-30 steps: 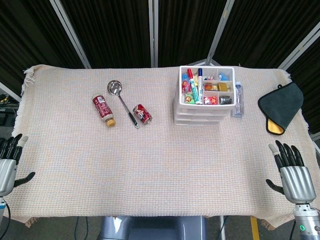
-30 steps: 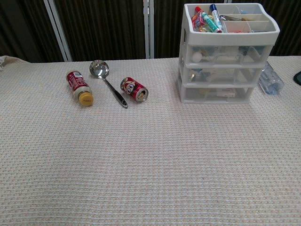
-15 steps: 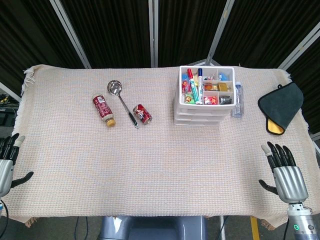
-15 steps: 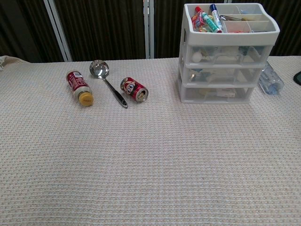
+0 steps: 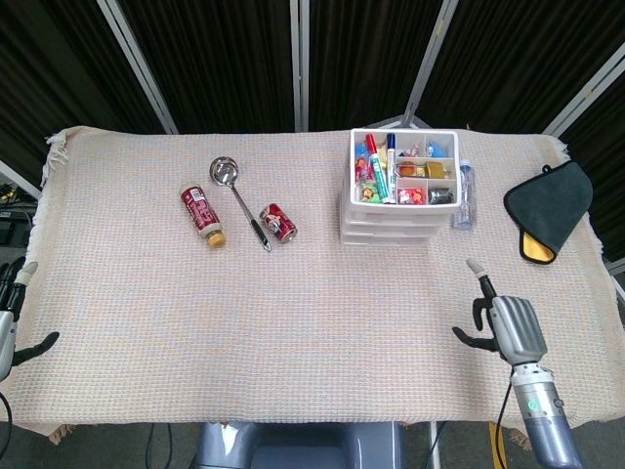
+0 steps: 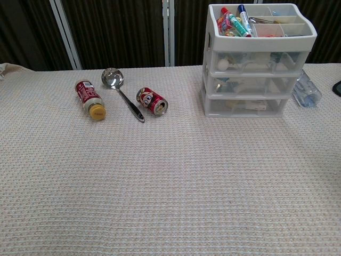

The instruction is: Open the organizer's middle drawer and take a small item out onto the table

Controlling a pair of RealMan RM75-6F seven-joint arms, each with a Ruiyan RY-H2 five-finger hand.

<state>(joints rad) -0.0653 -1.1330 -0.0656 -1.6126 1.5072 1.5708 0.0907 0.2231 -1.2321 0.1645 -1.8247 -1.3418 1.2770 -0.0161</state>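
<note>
The fingers (image 5: 476, 270) of the right hand (image 5: 508, 327) hold nothing: one points forward toward the organizer (image 5: 400, 191), the thumb sticks out sideways, and the others look curled in, though the head view is too small to be sure of each. This hand hangs over the desk (image 5: 312, 303) in front of the organizer and slightly to its right, well apart from it. The left hand (image 5: 8, 318) shows only at the picture's edge, far to the left of the organizer; what is visible of it looks spread and empty, with nothing near it.

The organizer stands at the back of the desk, its top tray filled with markers and small bits. In the chest view all three drawers sit flush with the frame, and the middle drawer (image 6: 257, 85) is shut, with pale small items dimly visible through its clear front. No hand appears in that view.

So I judge the task barely begun. Nothing has been pulled, and no item from the drawer lies on the desk in front of the organizer. Everything remains: reaching the middle drawer's handle, drawing it out, picking up one small item, and setting it on the cloth.
</note>
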